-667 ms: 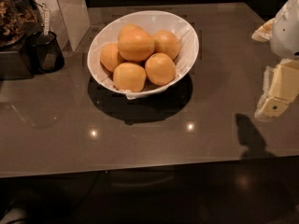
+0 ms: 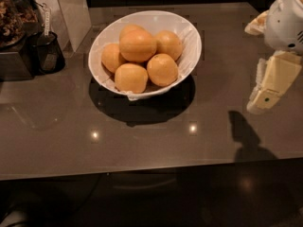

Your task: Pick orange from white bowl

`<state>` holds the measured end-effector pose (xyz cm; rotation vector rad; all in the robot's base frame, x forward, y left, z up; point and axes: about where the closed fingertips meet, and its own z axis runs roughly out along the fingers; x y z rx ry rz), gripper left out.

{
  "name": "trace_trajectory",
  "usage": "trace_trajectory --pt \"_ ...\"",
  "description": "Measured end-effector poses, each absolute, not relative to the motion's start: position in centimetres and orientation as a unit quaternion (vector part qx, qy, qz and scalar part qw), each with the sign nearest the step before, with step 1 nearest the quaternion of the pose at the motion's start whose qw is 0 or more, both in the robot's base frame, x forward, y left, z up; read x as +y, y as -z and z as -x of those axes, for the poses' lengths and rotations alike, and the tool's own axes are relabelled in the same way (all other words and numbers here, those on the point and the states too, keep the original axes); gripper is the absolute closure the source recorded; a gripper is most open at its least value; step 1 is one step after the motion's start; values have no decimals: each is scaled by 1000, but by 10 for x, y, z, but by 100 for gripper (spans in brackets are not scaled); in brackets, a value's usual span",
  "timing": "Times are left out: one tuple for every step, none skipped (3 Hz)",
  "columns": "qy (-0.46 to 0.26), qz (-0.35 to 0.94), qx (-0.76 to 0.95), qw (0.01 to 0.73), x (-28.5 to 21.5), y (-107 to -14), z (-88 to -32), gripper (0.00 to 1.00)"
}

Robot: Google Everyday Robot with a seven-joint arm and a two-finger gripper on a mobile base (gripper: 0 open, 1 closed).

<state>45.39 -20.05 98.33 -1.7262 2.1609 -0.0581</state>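
Note:
The white bowl (image 2: 188, 38) stands on the dark table, left of centre, and holds several oranges. The orange (image 2: 137, 45), the largest one, lies on top of the pile towards the back. Smaller oranges lie around it, two at the front (image 2: 131, 77) (image 2: 162, 69). My gripper (image 2: 268, 90), cream-coloured under a white arm, hangs above the table at the right edge of the view. It is well to the right of the bowl, apart from it and empty. Its shadow falls on the table below it.
A black cup (image 2: 46, 52) and a dark appliance with a jar (image 2: 12, 37) stand at the far left. A white upright panel (image 2: 71, 8) stands behind the bowl's left side. The table's front edge runs across the lower view.
My gripper has shifted a little to the left, towards the bowl. The bowl and the oranges have not moved.

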Motion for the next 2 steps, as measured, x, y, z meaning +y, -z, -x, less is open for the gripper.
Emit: trace_trajectory --pt "1 632 743 220 -172 -996 -486 0" --pt "-18 654 716 243 -135 -1009 -523 0"
